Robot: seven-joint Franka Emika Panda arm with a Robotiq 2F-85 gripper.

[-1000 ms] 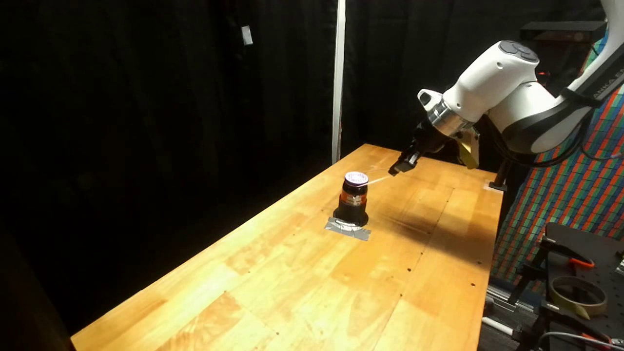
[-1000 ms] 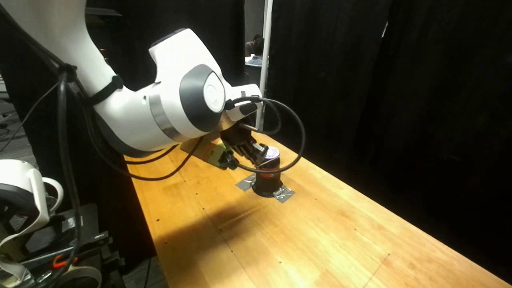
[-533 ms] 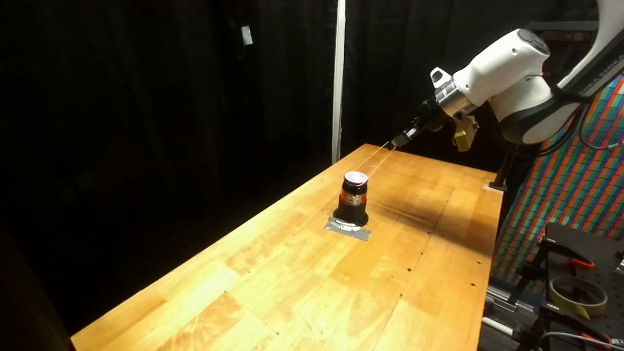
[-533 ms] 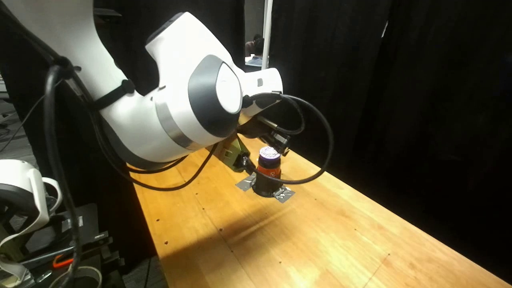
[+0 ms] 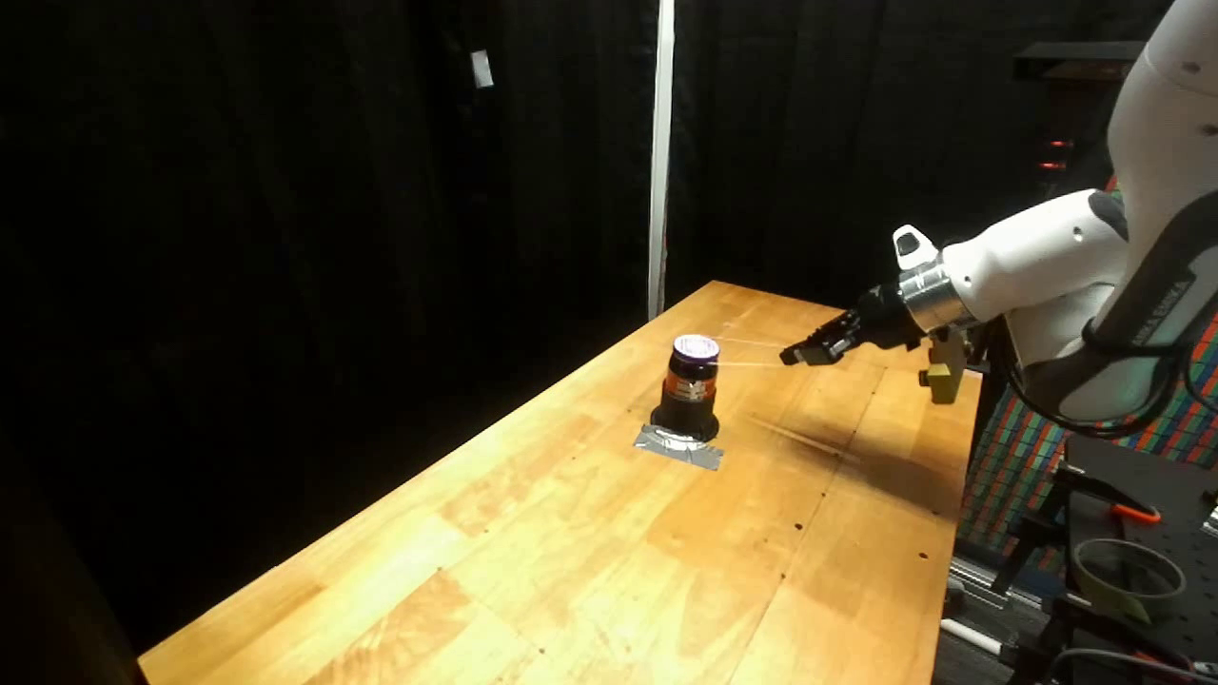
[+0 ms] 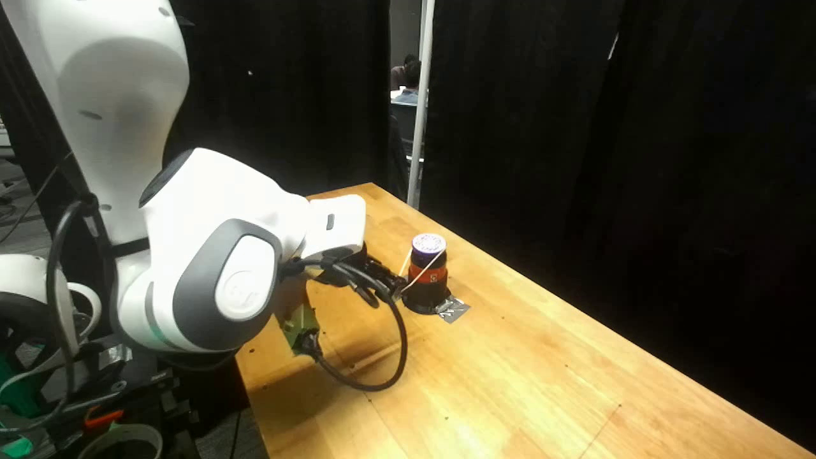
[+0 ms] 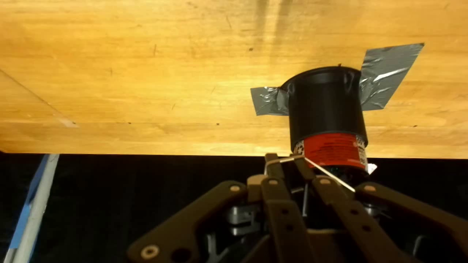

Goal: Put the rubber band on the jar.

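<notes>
The work area is bounded by black curtains, on which a small pale patch is seen. A light-coloured vertical pole is positioned near the far corner of the wooden table. The table top is brightly lit; the surroundings are left dark. In an exterior view, a multicoloured panel and a dark stand are located beside the table. Grey floor is partly exposed.
</notes>
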